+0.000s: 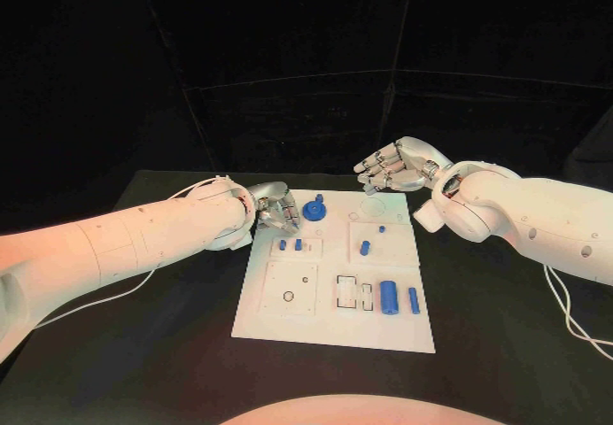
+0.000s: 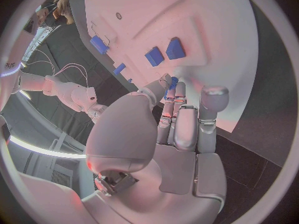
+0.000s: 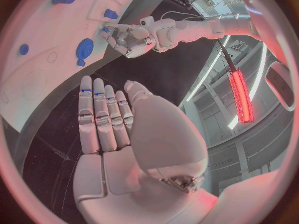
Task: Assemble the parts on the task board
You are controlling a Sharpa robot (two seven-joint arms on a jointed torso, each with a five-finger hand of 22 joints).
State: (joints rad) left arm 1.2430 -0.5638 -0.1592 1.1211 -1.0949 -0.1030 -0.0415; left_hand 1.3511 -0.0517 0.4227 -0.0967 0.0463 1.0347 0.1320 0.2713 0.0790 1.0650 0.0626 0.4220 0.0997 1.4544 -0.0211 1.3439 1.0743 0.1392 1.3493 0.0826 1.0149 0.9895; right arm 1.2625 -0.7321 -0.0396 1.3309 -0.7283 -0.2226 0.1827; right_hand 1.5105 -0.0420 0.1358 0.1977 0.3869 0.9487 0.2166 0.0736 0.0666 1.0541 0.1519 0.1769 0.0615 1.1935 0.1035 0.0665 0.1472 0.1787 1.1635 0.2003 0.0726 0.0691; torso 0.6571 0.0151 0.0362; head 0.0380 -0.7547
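- The task board [image 1: 335,305] is a white plate in the middle of the black table [image 1: 153,354].
- The left hand [image 1: 272,211] sits at the board's far left corner, with its fingertips down on the white plate.
- In the left wrist view, a small blue piece [image 2: 174,81] peeks out at the tips of the left hand's fingers [image 2: 179,115]. The fingers hide most of it, so it is hard to tell if the hand pinches it or only touches it.
- The right hand [image 1: 399,166] is up in the air past the board's far right corner. Its fingers [image 3: 99,117] lie straight and side by side, and it holds nothing.
- A round blue part [image 1: 315,210] lies near the board's far edge, just beside the left hand.
- Two small blue blocks [image 1: 291,244] sit on the board's left side, a bit nearer than the round part.
- A blue peg [image 1: 364,247] stands near the board's middle, and a tiny blue dot [image 1: 381,229] is just behind it. The dot is too small to make out.
- A fat blue tube [image 1: 388,297] and a thin blue bar [image 1: 414,300] lie on the board's near right side.
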